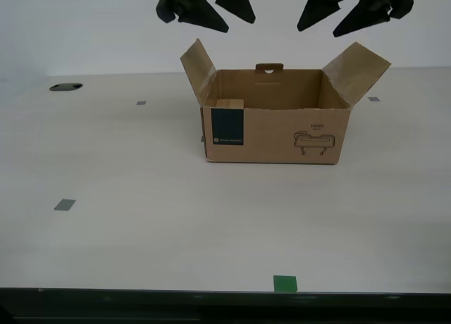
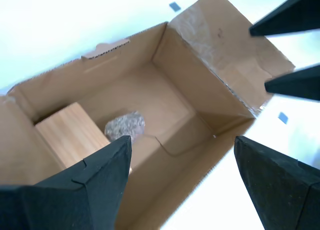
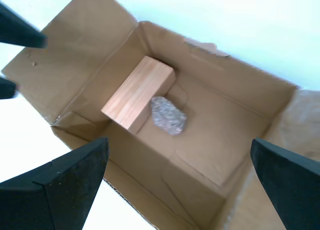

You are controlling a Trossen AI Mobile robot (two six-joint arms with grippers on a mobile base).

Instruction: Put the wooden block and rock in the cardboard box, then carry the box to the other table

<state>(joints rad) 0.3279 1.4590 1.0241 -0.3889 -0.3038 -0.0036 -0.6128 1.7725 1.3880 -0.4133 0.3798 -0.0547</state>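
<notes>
Cardboard box (image 1: pixel 282 137), holding wooden block (image 3: pixel 137 92) and rock (image 3: pixel 168 115), sits below between my first gripper (image 3: pixel 180 187) and my second gripper (image 2: pixel 182 182); both jaws spread, empty.

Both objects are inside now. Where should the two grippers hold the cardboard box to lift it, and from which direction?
Judging from its shape, grip the cardboard box by its two raised side flaps, one per gripper, coming down from above. They stand up and outward, thin enough for open jaws. My first gripper and my second gripper hover open overhead.
</notes>
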